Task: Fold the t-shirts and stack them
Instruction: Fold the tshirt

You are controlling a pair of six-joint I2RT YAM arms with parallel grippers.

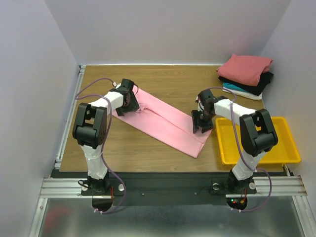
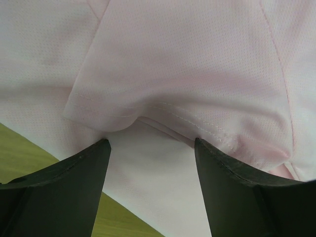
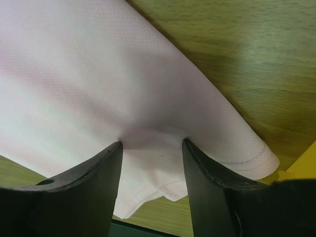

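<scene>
- Yellow tray [image 1: 276,143]: sits at the near right edge of the table [image 1: 163,81].
- Right fingers [image 3: 84,192]: spread apart, nothing clamped. The tips press on the near right end of the pink t-shirt [image 1: 165,121], and cloth puckers between them.
- Pink t-shirt: folded into a long strip lying diagonally from near right to far left.
- Left fingers [image 2: 64,192]: spread apart, tips at a sleeve hem on the strip's far left end.
- Far right corner: folded stack, with the dusty red t-shirt [image 1: 245,68] on top, the black t-shirt [image 1: 261,84] beneath and the teal t-shirt [image 1: 232,88] lower.

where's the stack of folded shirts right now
In the top view the folded stack sits in the far right corner of the table, just beyond the yellow tray.
</scene>
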